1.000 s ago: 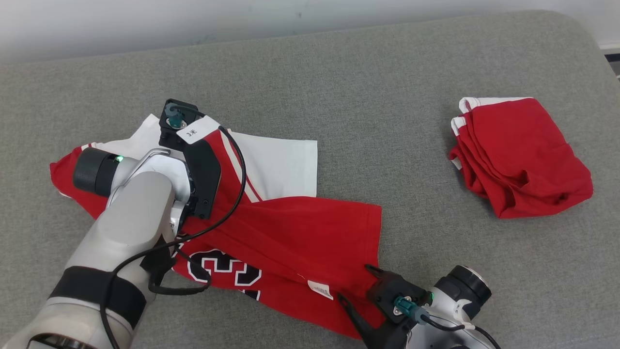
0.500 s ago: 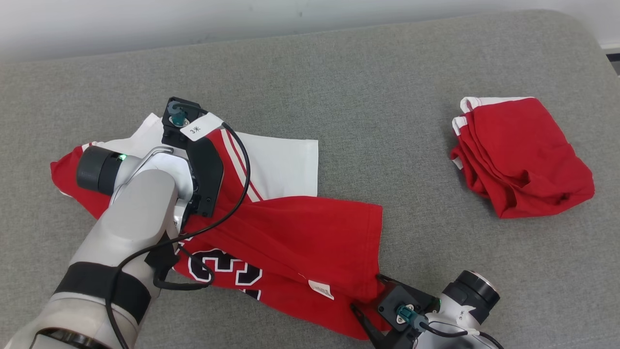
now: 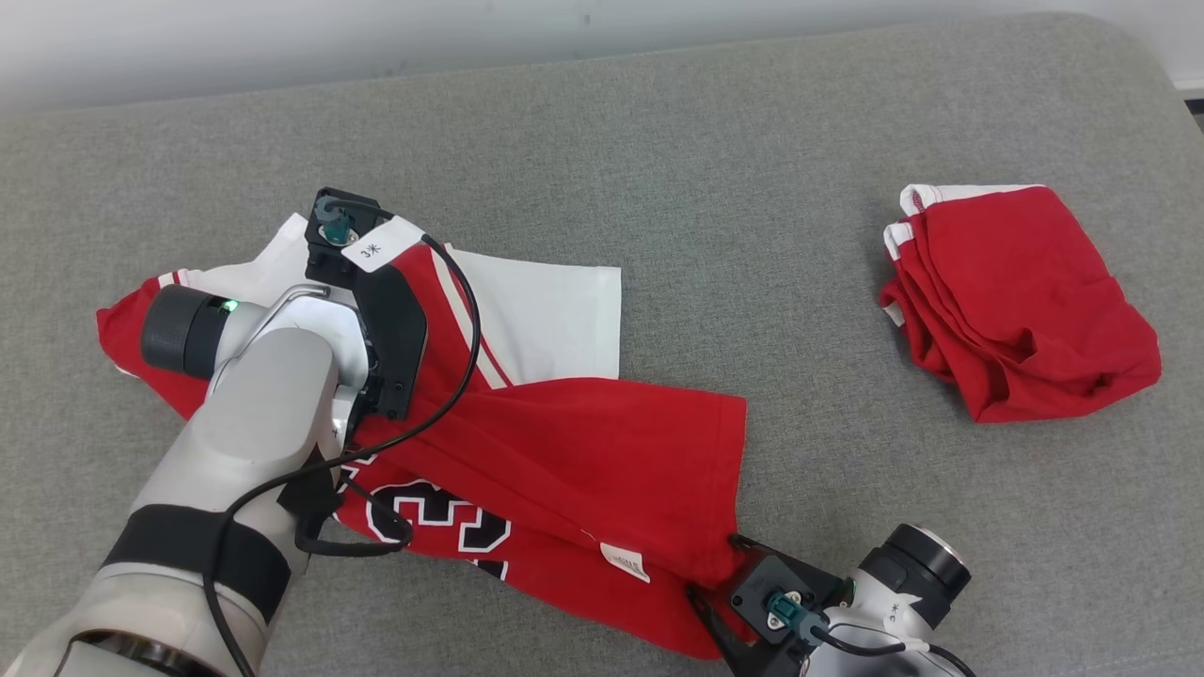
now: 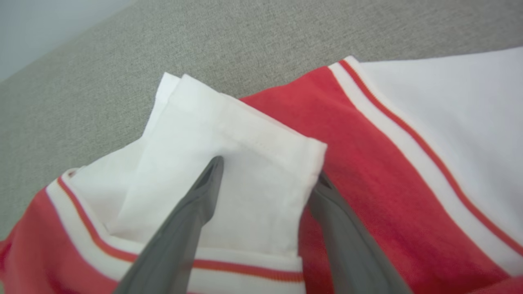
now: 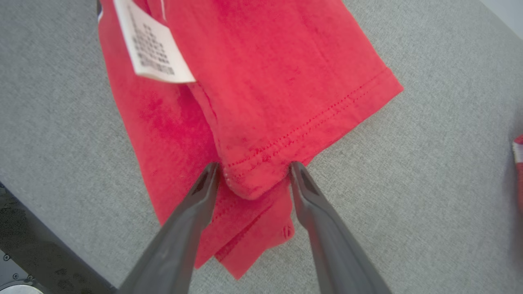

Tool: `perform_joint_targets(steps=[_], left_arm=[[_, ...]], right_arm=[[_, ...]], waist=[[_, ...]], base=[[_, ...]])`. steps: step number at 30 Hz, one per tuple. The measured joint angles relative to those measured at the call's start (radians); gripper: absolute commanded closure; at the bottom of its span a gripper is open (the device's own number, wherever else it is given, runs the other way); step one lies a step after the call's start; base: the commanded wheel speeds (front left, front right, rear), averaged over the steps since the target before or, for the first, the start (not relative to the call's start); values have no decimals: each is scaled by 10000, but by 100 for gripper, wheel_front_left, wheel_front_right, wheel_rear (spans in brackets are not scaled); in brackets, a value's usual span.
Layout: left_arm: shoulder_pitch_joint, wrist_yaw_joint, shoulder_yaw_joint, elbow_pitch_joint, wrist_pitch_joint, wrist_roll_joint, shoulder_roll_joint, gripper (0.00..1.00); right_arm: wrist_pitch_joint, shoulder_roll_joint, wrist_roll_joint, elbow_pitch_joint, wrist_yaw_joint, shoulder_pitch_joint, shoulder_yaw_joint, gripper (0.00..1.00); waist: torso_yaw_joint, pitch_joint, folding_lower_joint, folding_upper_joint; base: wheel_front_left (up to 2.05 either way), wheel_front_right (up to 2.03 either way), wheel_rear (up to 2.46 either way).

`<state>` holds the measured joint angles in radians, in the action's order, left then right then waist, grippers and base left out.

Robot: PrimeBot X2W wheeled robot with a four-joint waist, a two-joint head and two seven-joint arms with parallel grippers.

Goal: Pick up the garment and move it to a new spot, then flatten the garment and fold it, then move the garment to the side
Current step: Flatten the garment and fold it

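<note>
The garment (image 3: 583,451) is a red and white jersey with a black number, lying crumpled on the grey padded surface (image 3: 658,188). My left gripper (image 4: 269,168) is open, its fingers straddling a folded white sleeve edge (image 4: 245,139) at the jersey's far left part. The left arm (image 3: 263,404) covers that spot in the head view. My right gripper (image 5: 254,164) is open too, one finger on each side of the red hem corner (image 5: 261,179) at the jersey's near right end. In the head view the right gripper (image 3: 717,567) sits at that corner. A white care label (image 5: 151,45) lies just beyond it.
A second red garment (image 3: 1021,301), loosely folded, lies at the right of the surface and peeks in as a red edge (image 5: 519,163). Bare grey surface separates the two. The surface's near edge (image 5: 49,228) runs close behind the right gripper, with a dark gap below.
My right gripper has slid onto the hem corner, so its fingers now straddle the cloth and stand slightly closer together. The left arm has hardly moved. The camera has shifted a little.
</note>
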<state>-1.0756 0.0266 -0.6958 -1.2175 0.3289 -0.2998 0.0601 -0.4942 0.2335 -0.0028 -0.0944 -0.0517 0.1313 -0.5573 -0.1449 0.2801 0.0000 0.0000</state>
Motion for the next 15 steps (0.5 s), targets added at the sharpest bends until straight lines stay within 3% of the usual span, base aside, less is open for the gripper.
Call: perform_joint_targets(steps=[2,6,9,15], left_arm=[[0,0,0,-38,-15,-2,-15,0],[-7,-13,-2,-82,-144,-82,-33,0],[-43,-21,-4,-81,-261,-104,-69,0],[-236,-94,-29,-111,-399,-104,-190,0]], right_arm=[[-2,0,0,-2,0,0,-8,13],[-75,-2,0,-4,0,1,-15,40],[-75,-4,0,4,0,4,-12,34],[-77,-52,4,100,0,10,-25,36]], waist=[[-2,17,0,0],[-5,36,0,0],[-1,28,0,0],[30,-117,0,0]], base=[[0,0,0],[0,0,0],[0,0,0],[0,0,0]])
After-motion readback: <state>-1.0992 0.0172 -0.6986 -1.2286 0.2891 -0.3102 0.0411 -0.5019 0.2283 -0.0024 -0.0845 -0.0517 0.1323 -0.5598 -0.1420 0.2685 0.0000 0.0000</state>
